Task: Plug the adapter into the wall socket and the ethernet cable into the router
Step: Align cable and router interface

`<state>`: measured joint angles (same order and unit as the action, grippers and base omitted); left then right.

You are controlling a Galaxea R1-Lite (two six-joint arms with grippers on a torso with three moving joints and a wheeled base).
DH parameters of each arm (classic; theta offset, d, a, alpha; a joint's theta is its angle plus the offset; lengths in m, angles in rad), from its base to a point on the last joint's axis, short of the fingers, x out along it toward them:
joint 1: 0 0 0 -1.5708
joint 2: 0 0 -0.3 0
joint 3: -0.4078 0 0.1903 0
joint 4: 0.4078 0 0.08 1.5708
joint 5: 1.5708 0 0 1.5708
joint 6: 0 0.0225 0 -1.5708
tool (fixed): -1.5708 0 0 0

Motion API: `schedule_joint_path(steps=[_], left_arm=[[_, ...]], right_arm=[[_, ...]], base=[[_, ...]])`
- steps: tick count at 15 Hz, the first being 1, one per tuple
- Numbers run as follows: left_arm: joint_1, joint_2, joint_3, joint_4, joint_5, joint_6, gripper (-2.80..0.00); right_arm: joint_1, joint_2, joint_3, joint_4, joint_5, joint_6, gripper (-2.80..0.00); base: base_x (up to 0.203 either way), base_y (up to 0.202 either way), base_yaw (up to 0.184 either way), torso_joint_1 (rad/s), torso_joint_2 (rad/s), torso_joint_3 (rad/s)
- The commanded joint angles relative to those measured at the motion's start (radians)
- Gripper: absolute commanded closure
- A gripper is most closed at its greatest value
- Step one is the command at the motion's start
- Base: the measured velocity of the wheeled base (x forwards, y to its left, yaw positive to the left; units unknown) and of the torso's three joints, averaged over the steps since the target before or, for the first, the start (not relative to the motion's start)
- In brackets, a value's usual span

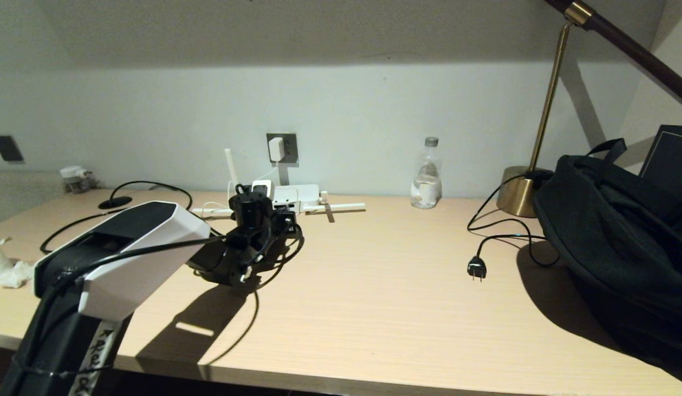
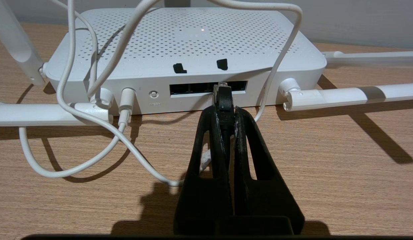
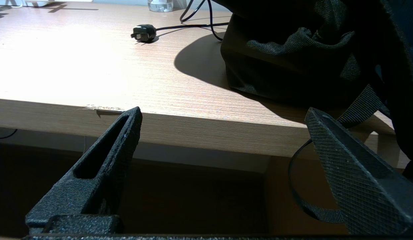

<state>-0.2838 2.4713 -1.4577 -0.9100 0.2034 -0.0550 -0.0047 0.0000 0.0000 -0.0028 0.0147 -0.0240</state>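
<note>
The white router [image 2: 183, 43] lies flat at the back of the desk, with its antennas spread out and its dark port row [image 2: 193, 88] facing me. My left gripper [image 2: 223, 111] is shut on the black connector end of the ethernet cable [image 2: 223, 100]. The connector's tip is at the mouth of the port row; how deep it sits I cannot tell. In the head view, the left gripper [image 1: 290, 215] is just in front of the router [image 1: 300, 195]. The white adapter [image 1: 275, 148] sits in the grey wall socket [image 1: 289, 144]. My right gripper [image 3: 223, 113] hangs open below the desk's front edge.
White cord [image 2: 76, 133] loops on the desk in front of the router. A water bottle [image 1: 427, 176], a brass lamp base [image 1: 517, 193] and a black two-pin plug [image 1: 476, 268] stand to the right. A black bag [image 1: 621, 242] fills the right end. A black oval disc [image 1: 114, 202] lies far left.
</note>
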Motion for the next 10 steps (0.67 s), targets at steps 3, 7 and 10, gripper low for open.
schedule_joint_path(steps=[3,7,10], left_arm=[[-0.002,-0.004,0.000,-0.001,0.002,-0.003,0.00],[-0.022,-0.006,-0.006,0.002,-0.001,-0.005,0.00],[-0.029,0.004,-0.006,0.003,0.000,-0.005,0.00]], right_arm=[[0.000,0.000,0.000,0.000,0.000,0.000,-2.80],[0.000,0.000,0.000,0.000,-0.001,0.002,-2.80],[0.000,0.000,0.000,0.000,-0.002,0.009,-2.80]], base=[[0.000,0.000,0.000,0.000,0.00,0.000],[0.000,0.000,0.000,0.000,0.00,0.000],[0.000,0.000,0.000,0.000,0.00,0.000]])
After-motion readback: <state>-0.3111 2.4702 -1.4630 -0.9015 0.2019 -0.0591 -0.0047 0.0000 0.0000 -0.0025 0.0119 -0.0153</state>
